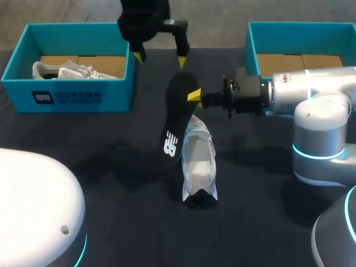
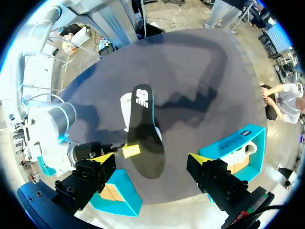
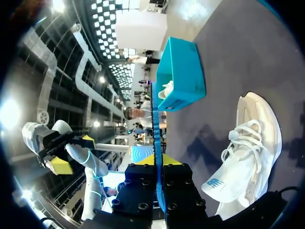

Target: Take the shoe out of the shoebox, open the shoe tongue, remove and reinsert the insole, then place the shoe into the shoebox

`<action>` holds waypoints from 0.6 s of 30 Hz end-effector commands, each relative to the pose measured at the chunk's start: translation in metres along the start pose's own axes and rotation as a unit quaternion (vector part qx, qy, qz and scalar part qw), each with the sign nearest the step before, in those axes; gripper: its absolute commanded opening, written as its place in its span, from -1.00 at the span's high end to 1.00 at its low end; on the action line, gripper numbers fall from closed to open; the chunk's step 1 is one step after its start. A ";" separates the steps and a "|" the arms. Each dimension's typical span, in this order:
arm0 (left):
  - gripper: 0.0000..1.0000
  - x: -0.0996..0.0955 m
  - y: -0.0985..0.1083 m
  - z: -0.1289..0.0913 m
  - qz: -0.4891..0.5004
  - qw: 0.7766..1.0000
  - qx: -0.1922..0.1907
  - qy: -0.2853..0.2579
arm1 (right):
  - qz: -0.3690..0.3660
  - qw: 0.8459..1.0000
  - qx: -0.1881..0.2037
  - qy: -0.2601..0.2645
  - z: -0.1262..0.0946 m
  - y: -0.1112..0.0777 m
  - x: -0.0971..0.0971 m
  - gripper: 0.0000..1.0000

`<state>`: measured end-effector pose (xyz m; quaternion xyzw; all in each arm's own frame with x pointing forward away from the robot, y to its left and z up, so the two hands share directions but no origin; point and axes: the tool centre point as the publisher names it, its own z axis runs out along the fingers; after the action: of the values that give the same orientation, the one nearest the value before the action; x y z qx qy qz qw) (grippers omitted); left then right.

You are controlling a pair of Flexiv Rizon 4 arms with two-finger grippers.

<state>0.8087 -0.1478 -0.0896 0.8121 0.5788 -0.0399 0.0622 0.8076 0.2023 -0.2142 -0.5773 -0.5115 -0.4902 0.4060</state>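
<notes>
**Head view.** The shoe (image 1: 199, 164) was out of its box. It sat on the table (image 1: 111, 167) between the left shoebox (image 1: 78, 92) and the right shoebox (image 1: 253, 47). The insole (image 1: 176, 111) was out too, held in the air just beside the shoe's opening. The right gripper (image 1: 194, 95) pinched it near its upper end. Judged: take-out and insole removal done, reinsertion and boxing left. Tongue state could not be told. The left gripper (image 1: 159, 57) hung beyond the insole with fingers spread wide, holding nothing.

**Left wrist view.** The insole (image 2: 145, 129) was black with a teal edge and a white logo at the end away from the right gripper. It overlapped the white shoe (image 2: 125, 107) beneath.

**Right wrist view.** The insole (image 3: 155, 119) showed edge-on as a thin teal line between the clamped fingers. The shoe (image 3: 248, 148) was white and laced.
</notes>
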 end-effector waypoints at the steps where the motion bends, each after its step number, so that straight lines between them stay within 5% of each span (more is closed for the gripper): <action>1: -1.00 -0.009 0.002 0.001 -0.003 1.000 0.005 0.015 | 0.000 1.000 -0.001 -0.002 0.002 0.000 0.000 1.00; 13: -1.00 -0.005 -0.001 0.011 -0.001 1.000 -0.014 0.002 | 0.000 1.000 -0.001 -0.002 0.002 0.000 0.000 1.00; 18: -1.00 0.021 -0.010 0.011 -0.019 0.995 -0.042 -0.085 | 0.000 1.000 -0.001 -0.002 0.002 0.000 0.000 1.00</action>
<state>0.8121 -0.1583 -0.0946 0.8006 0.5924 -0.0449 0.0775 0.8075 0.2021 -0.2142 -0.5773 -0.5115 -0.4902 0.4059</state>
